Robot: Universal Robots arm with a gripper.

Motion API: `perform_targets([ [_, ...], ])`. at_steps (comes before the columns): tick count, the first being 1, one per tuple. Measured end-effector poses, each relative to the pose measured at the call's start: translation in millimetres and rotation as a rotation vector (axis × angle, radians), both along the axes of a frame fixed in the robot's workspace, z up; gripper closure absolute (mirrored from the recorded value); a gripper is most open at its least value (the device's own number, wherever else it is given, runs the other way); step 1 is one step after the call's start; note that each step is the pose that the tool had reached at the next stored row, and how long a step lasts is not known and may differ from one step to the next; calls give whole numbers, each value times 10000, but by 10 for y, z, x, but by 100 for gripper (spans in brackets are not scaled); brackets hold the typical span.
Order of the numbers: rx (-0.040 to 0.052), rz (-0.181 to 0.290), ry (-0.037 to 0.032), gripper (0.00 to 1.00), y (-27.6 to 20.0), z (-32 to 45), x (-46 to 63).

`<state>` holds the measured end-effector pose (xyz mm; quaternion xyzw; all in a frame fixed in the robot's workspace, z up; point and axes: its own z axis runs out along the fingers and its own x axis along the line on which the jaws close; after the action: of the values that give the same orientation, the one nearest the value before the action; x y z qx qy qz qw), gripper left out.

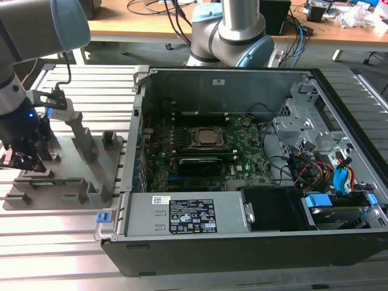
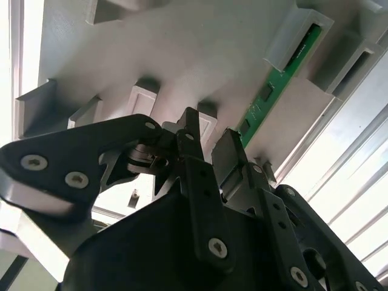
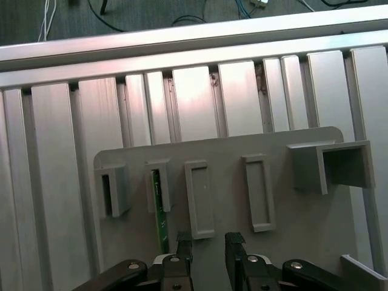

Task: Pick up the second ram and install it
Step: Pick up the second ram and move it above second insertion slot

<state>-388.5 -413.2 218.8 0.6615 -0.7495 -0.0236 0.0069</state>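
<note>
your end effector point(image 1: 25, 162) hangs low over the grey holder tray point(image 1: 60, 185) on the slatted table point(image 1: 54, 242), at the exterior view's left, well apart from the open computer case point(image 1: 182, 212). in both wrist views its fingers point(image 3: 184, 247) stand a little apart with nothing pinched between them. the second ram point(image 3: 161, 209) stands on edge in a slot of the tray, a green strip just beside one finger and outside the gap; you cannot tell whether they touch

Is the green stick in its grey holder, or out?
In. The second ram stands on edge in a slot of the grey holder.
</note>
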Motion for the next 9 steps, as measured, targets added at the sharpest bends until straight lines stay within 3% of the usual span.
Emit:
perform_targets([
  [9,0,0,0,64,0,-149,0],
])
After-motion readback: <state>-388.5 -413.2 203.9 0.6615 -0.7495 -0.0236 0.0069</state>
